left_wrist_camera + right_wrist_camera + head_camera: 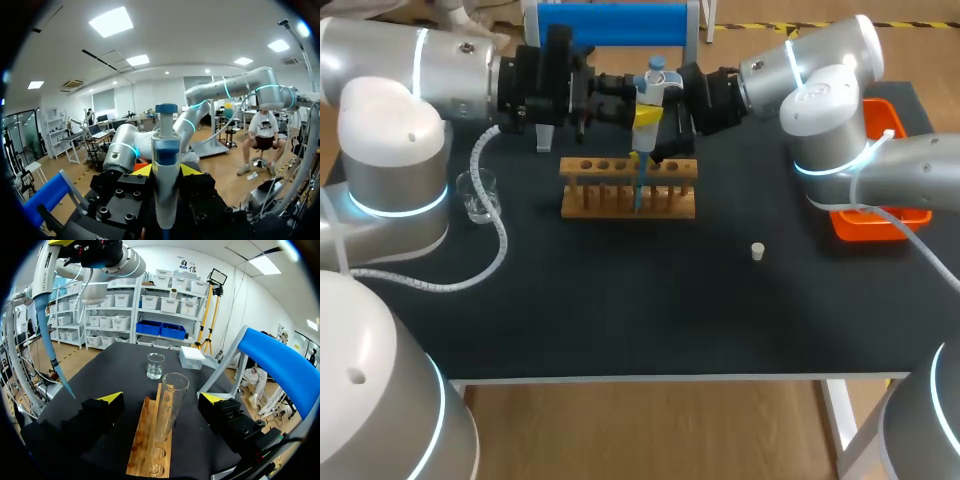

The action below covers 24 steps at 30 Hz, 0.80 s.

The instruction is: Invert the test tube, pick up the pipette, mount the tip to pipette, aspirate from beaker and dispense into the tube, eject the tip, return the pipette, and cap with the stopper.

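Above the wooden rack (628,200), the left gripper (645,115) is clamped on the upright pipette (651,85), whose blue tip (56,362) seems to hang just in front of the rack. The right gripper (162,399) sits low over the rack, its fingers spread wide either side of the test tube (169,405) standing there, neither touching it. The beaker (478,193) stands well left of the rack and the stopper (757,251) lies off to its right
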Each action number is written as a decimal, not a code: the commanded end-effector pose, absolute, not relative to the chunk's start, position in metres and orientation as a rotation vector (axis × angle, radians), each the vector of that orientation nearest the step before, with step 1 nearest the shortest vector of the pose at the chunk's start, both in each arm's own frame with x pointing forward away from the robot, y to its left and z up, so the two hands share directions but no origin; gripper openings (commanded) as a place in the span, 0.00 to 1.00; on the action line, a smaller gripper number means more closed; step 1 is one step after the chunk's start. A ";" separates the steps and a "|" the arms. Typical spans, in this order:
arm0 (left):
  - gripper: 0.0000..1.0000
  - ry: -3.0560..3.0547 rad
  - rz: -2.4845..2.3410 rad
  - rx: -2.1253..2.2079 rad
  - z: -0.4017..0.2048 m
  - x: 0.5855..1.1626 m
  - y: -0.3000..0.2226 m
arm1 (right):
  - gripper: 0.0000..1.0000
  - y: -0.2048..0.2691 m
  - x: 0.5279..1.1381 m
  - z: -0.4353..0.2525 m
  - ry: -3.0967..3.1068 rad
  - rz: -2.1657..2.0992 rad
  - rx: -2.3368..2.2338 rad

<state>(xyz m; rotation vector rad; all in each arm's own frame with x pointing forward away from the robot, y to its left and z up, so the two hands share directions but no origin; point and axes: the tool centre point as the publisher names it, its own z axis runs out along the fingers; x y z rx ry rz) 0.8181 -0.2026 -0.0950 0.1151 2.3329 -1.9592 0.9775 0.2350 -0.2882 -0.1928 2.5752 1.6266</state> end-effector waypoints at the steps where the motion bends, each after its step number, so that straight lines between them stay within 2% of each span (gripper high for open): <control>1: 0.00 2.329 -1.961 0.117 -0.095 0.817 -0.201 | 1.00 0.223 0.972 -0.282 2.575 1.612 -0.207; 14: 0.00 2.329 -1.961 0.117 -0.095 0.817 -0.201 | 1.00 0.146 0.918 -0.232 2.471 1.713 -0.155; 24: 0.00 2.329 -1.961 0.117 -0.095 0.817 -0.201 | 1.00 0.119 0.860 -0.185 2.291 1.873 -0.236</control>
